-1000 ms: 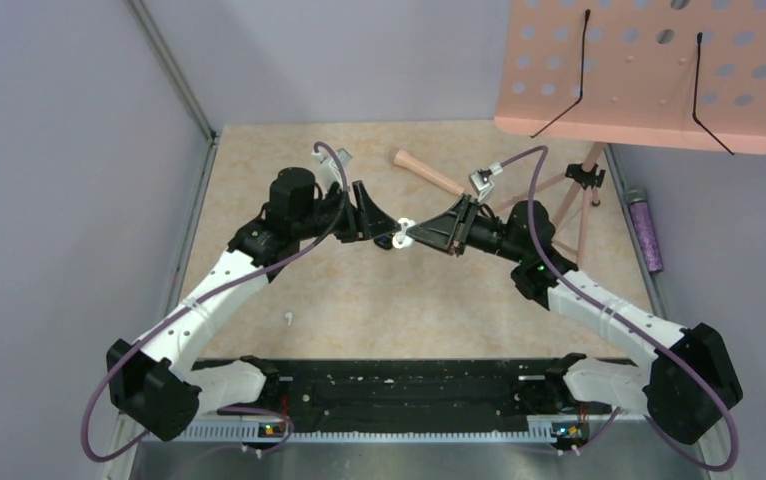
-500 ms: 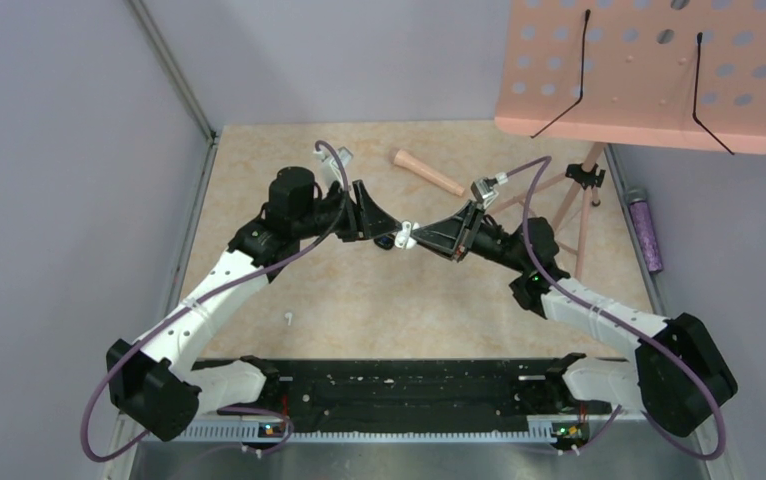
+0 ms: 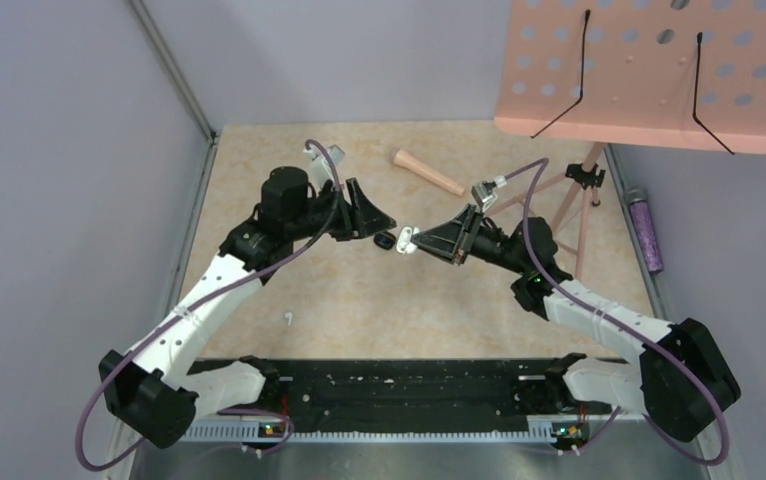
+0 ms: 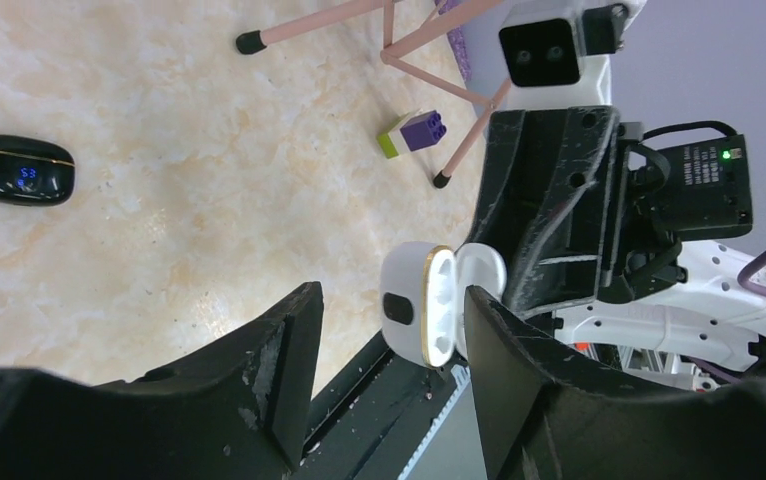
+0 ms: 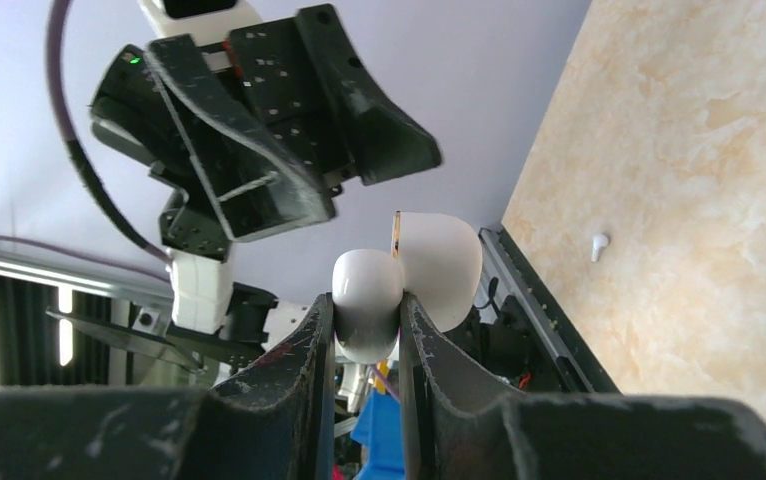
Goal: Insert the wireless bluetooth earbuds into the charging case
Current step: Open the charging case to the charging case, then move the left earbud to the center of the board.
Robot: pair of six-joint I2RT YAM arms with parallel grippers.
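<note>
My right gripper [image 3: 417, 240] is shut on the lid of an open white charging case [image 3: 406, 239] with a gold rim and holds it above the table. In the right wrist view the fingers [image 5: 414, 330] pinch the lid [image 5: 367, 300]. My left gripper [image 3: 377, 222] is open and empty, its tips just left of the case. In the left wrist view the case [image 4: 414, 305] shows between its fingers [image 4: 289, 350], and the sockets look empty. One tiny white earbud [image 3: 287, 318] lies on the table towards the near left; it also shows in the right wrist view [image 5: 597, 244]. No other earbud shows.
A small black case [image 3: 383, 241] with a blue display [image 4: 19, 172] lies on the table under the grippers. A pink music stand [image 3: 649, 70] with tripod legs, a wooden handle [image 3: 429, 172], a purple bottle [image 3: 645, 228] and a toy block [image 4: 414, 132] are at the back right.
My left gripper has drawn back a little to the left, away from the white case. My right gripper has shifted slightly to the front with the case still in it.
</note>
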